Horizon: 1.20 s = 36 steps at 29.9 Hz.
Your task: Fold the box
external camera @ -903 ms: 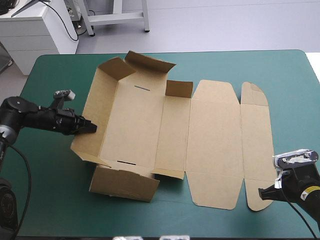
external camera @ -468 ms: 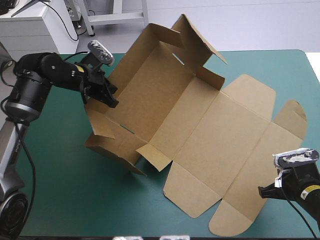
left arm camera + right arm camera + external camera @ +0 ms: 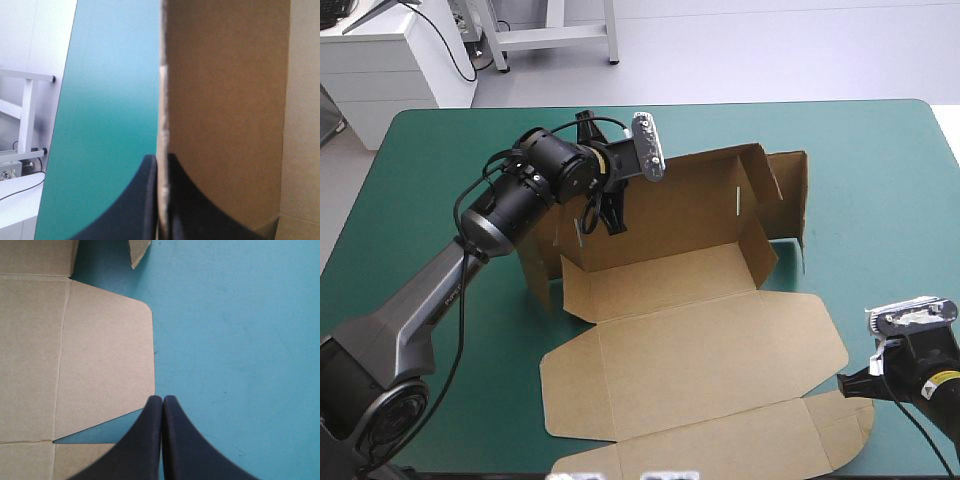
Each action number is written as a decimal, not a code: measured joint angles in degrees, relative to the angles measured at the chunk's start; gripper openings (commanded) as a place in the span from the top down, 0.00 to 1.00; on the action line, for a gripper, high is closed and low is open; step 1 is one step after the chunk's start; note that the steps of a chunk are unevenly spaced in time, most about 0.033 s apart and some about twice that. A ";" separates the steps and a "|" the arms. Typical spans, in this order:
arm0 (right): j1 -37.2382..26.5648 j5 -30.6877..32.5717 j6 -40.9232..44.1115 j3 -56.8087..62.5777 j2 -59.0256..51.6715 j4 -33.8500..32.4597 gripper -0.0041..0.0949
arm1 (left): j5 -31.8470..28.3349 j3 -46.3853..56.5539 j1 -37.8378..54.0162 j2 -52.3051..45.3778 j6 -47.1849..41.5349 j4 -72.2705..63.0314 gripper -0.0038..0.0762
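Observation:
The brown box [image 3: 700, 330] lies mid-table, turned with its long back wall upright and its lid panels flat toward the front edge. At that wall's left end my left gripper [image 3: 603, 220] is shut on the board. In the left wrist view the black fingers [image 3: 150, 200] pinch the wall's edge of the box [image 3: 225, 100] between them. My right gripper [image 3: 847, 385] hovers above the table at the front right, shut and holding nothing. Its tip [image 3: 162, 399] sits just beside the rounded flap of the box [image 3: 100, 365].
Bare teal-green cover [image 3: 440, 330] stretches left of the box and again at the far right [image 3: 890, 200]. The table's right edge runs close behind my right gripper. A short side flap [image 3: 785, 195] stands up at the box's right end.
My left arm has swung from the table's left side toward the back middle, lifting and turning the box about a quarter turn; the lid now lies toward the front. The right arm has stayed still.

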 measured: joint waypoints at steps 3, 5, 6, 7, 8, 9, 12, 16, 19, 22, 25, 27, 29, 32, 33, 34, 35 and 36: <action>0.00 0.18 0.00 0.00 0.00 0.00 0.98 | -0.16 0.10 -0.51 -0.13 0.14 0.99 0.96; 0.00 0.30 0.00 0.00 0.00 0.06 0.98 | 0.04 0.10 -0.58 -0.39 0.71 1.39 0.96; 0.00 0.38 0.00 0.00 0.00 0.06 0.98 | 0.17 0.25 -0.58 -0.65 1.28 1.53 0.96; 0.00 0.38 0.00 0.00 0.00 0.06 0.98 | 0.17 0.49 -0.58 -0.95 1.88 1.59 0.96; 0.00 0.38 0.00 0.00 0.00 0.06 0.98 | 0.05 0.75 -0.58 -1.28 2.28 1.59 0.96; 0.00 0.38 0.00 0.00 0.00 0.06 0.98 | -0.51 1.36 -0.58 -1.80 2.59 1.59 0.96; 0.00 0.38 0.00 0.00 0.00 0.06 0.98 | -4.41 5.29 -0.58 -4.24 3.72 1.84 0.96; 0.00 0.38 0.00 0.00 0.00 0.06 0.98 | -13.63 14.46 -0.58 -8.54 4.92 2.96 0.96; 0.00 0.38 0.18 0.00 0.00 0.06 0.98 | -21.15 21.94 -0.58 -11.61 4.92 4.41 0.96; 0.00 0.38 0.78 0.00 0.00 0.18 0.98 | -26.53 27.26 -0.58 -13.94 4.92 5.27 0.96; 0.00 0.38 1.08 0.00 0.00 0.23 0.98 | -29.09 30.27 -0.63 -15.36 4.92 7.35 0.96; 0.00 0.38 1.12 0.00 0.00 0.23 0.98 | -29.76 31.32 -0.63 -15.90 4.92 8.65 0.96; 0.00 0.38 1.39 0.00 0.00 0.30 0.98 | -30.48 32.23 -0.63 -16.38 4.92 9.59 0.96; 0.00 0.38 2.56 -0.35 0.00 0.43 0.98 | -32.69 34.31 -0.63 -17.22 4.92 11.15 0.96; 0.00 0.38 2.80 -0.57 0.00 0.43 0.98 | -33.58 35.10 -0.63 -17.39 4.92 11.68 0.96; 0.00 0.32 3.03 -0.80 0.00 0.43 0.98 | -34.65 35.87 -0.63 -17.64 4.92 12.19 0.96; 0.00 0.32 3.13 -1.07 0.00 0.43 0.98 | -35.82 36.70 -0.63 -17.91 4.92 12.59 0.96; 0.00 0.20 3.21 -1.23 0.00 0.43 0.98 | -36.83 37.40 -0.63 -18.13 4.92 12.94 0.96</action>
